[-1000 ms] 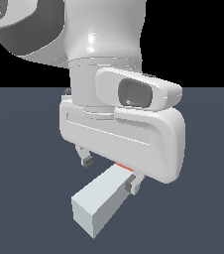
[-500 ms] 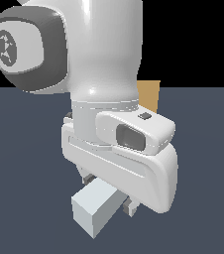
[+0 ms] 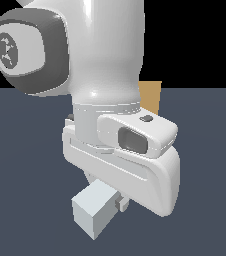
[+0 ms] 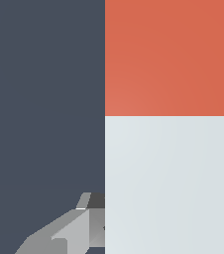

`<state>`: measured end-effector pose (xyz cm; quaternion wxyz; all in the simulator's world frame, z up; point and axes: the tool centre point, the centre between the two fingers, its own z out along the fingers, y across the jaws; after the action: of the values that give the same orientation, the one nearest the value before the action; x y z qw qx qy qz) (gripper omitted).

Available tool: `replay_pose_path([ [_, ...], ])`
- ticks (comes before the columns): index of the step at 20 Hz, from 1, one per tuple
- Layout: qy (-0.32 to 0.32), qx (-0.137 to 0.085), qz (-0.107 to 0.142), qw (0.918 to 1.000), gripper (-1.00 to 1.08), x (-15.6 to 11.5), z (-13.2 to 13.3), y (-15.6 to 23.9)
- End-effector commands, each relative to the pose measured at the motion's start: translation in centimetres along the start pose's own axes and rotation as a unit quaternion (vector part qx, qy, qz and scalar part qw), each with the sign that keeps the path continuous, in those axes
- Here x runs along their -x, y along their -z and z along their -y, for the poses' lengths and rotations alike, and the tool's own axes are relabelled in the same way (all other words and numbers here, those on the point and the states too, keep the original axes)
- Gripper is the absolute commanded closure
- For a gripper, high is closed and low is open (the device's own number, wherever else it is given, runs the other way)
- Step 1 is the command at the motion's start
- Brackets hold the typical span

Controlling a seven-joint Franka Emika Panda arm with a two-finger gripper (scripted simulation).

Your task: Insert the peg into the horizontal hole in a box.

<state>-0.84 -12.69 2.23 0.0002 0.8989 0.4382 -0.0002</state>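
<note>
Gripping the peg point(image 3: 94, 213), the hand point(image 3: 119, 201) has dropped lower, exposing more box point(image 3: 150, 98).

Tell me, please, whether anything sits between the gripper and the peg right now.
Nothing visible does. The gripper is right at the peg, with fingers beside its grey-white part in the wrist view. The arm hides most of the box, so the path onward cannot be judged.

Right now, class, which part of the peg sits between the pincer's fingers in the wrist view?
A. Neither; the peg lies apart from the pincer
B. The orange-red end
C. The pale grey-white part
C: in the wrist view the peg's pale grey-white part lies between the pincer's fingers, and the orange-red end extends beyond them.
</note>
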Motion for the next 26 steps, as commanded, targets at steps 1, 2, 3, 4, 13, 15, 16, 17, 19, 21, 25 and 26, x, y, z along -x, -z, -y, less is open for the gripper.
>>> replay_pose_path([
  [1, 0.000, 0.000, 0.000, 1.0000, 1.08, 0.0, 0.0, 0.0],
  [2, 0.000, 0.000, 0.000, 1.0000, 1.08, 0.0, 0.0, 0.0],
  [3, 0.000, 0.000, 0.000, 1.0000, 1.08, 0.0, 0.0, 0.0],
  [4, 0.002, 0.000, 0.000, 1.0000, 1.08, 0.0, 0.0, 0.1],
  [13, 0.063, 0.000, 0.001, 0.9980, 1.08, -1.6, -0.9, 2.2],
  [15, 0.088, 0.001, 0.001, 0.9962, 1.08, -2.3, -1.2, 3.1],
  [16, 0.101, 0.001, 0.001, 0.9949, 1.08, -2.7, -1.4, 3.6],
  [17, 0.116, 0.001, 0.001, 0.9933, 1.08, -3.1, -1.5, 4.1],
  [19, 0.148, 0.001, 0.001, 0.9890, 1.08, -4.1, -1.8, 5.2],
  [21, 0.182, 0.001, 0.001, 0.9832, 1.08, -5.1, -2.0, 6.4],
  [25, 0.242, 0.001, 0.001, 0.9702, 1.08, -7.0, -2.2, 8.5],
  [26, 0.255, 0.001, 0.001, 0.9670, 1.08, -7.4, -2.2, 9.0],
])
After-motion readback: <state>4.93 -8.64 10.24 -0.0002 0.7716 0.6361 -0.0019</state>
